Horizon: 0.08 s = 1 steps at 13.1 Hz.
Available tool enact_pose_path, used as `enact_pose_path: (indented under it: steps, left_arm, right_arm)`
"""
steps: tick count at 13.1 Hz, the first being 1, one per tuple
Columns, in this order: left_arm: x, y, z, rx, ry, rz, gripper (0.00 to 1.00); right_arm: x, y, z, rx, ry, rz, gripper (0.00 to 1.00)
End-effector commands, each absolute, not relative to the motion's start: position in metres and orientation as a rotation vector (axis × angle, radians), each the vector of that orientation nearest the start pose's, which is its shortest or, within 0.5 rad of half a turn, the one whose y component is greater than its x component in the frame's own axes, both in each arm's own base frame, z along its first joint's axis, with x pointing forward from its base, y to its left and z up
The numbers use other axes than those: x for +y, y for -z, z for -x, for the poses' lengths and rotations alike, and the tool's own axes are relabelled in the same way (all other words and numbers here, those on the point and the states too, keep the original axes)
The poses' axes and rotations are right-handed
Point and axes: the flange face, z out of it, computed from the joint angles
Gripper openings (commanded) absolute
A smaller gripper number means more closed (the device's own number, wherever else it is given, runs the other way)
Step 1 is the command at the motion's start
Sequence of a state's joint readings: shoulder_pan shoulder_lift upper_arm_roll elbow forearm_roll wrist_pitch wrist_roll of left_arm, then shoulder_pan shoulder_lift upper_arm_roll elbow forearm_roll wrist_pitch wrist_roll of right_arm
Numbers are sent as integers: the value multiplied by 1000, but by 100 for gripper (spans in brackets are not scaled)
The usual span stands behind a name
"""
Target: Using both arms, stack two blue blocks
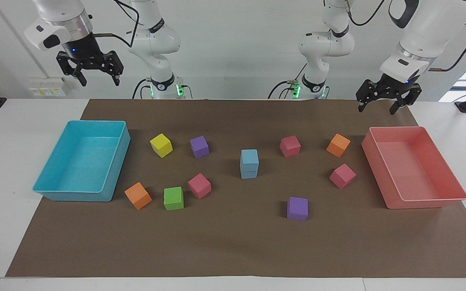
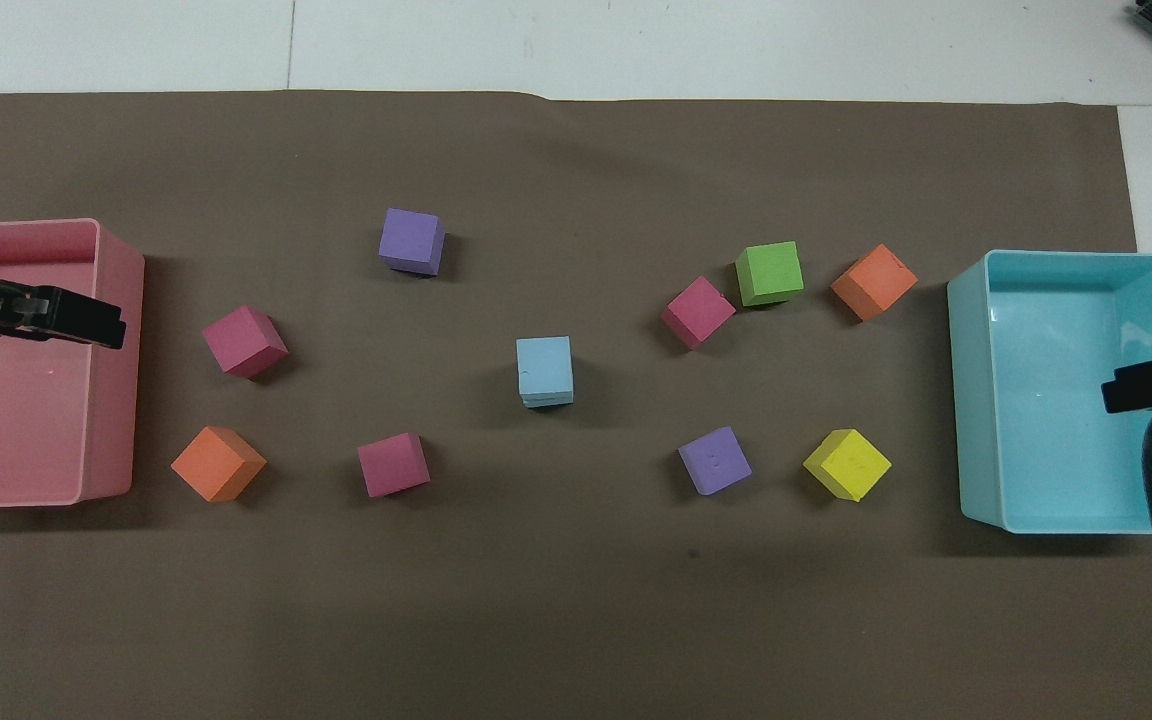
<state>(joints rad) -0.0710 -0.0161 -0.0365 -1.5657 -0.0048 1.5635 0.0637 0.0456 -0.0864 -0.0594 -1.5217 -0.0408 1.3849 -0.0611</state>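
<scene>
Facing view shows the two small matte light-blue foam cubes (image 1: 249, 163) stacked at mid-table on the brown paper mat (image 1: 233, 242), so the job looks done and the sound step is to keep both arms clear. The stack's long axis stands upright, edges nearly flush. Left gripper (image 1: 382, 103), over the pink tray (image 1: 455, 184), and right gripper (image 1: 88, 76), above the cyan tray (image 1: 116, 167), hang spread and empty.

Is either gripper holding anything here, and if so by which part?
Nothing is held. The left gripper over the pink tray and the right gripper over the cyan tray are open and empty; the blue blocks stand stacked mid-table.
</scene>
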Motion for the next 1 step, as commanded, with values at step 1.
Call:
enact_pose_path:
  steps: [1]
  left_arm:
    - [-56,-638,-540,247,32,3123,100]
  right_arm:
    - [-15,-678,-497,-100,-91,3171,100]
